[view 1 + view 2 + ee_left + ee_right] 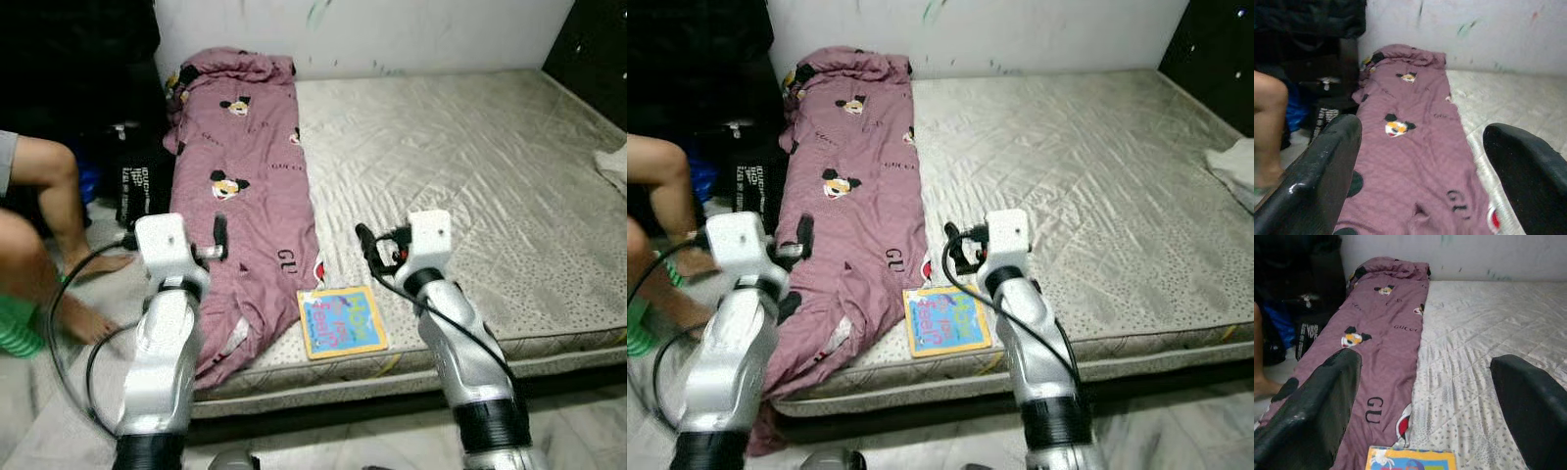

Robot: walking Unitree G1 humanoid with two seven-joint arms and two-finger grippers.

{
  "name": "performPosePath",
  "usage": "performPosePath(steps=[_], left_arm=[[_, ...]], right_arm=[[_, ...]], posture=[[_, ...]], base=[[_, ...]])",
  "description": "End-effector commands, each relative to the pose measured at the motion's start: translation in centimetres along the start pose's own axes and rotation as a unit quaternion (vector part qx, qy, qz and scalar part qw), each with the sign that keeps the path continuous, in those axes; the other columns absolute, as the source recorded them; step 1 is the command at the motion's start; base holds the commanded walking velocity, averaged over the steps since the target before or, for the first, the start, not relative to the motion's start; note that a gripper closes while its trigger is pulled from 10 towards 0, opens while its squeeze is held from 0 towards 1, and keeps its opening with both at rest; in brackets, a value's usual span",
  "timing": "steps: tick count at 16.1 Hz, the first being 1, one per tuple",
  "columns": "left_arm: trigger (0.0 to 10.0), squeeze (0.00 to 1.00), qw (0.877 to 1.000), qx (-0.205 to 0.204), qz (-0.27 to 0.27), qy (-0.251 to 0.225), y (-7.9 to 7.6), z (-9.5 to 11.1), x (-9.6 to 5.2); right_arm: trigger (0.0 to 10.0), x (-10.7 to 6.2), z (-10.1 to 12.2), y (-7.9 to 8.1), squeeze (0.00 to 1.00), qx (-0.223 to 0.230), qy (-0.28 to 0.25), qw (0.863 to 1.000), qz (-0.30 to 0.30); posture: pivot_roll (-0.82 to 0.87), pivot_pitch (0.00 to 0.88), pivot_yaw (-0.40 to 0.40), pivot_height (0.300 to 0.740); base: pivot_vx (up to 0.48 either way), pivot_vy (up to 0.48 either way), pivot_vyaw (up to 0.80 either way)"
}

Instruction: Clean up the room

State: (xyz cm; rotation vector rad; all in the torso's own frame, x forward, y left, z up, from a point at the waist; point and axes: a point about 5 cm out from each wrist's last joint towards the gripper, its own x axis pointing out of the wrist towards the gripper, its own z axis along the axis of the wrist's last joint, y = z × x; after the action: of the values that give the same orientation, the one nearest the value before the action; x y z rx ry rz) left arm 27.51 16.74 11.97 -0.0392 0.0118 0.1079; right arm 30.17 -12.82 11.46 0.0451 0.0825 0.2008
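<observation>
Both arms are raised over the near edge of the mattress (pixel 470 166) — the left gripper (pixel 1420 161) spread and empty above the purple blanket (pixel 245 196), the right gripper (pixel 1425 396) likewise released just behind the colourful book (pixel 341 320) — seemingly lining up a pick.

"GUCCI" and "GU" are printed on the purple blanket (pixel 1386 328), ahead of the right gripper's fingers (pixel 1312 416).

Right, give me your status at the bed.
Left gripper open over the purple blanket. Right gripper open above the mattress, picture book just below it at the near edge. Person's legs on the left.
</observation>
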Motion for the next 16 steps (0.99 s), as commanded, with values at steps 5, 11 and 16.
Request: performPosePath(steps=[5,11,16], left_arm=[[10.0,0.0,0.999,0.049,0.003,-0.009,1.3,-0.8,-1.6],[10.0,0.0,0.999,0.051,-0.008,-0.011,1.3,-1.1,-2.1],[10.0,0.0,0.999,0.041,-0.005,-0.01,1.2,-1.0,-1.9]], right_arm=[[10.0,-1.0,0.4,-0.7,0.0,0.017,-0.017,0.999,-0.026],[10.0,-1.7,-1.0,-0.9,0.0,0.02,-0.002,0.999,-0.046],[10.0,-1.6,-0.8,-0.9,0.0,0.016,-0.007,0.999,-0.046]], posture=[[0.03,0.034,-0.05,0.74],[0.05,0.062,-0.05,0.74],[0.04,0.076,-0.05,0.74]], base=[[0.0,0.0,0.0],[0.0,0.0,-0.13],[0.0,0.0,0.0]])
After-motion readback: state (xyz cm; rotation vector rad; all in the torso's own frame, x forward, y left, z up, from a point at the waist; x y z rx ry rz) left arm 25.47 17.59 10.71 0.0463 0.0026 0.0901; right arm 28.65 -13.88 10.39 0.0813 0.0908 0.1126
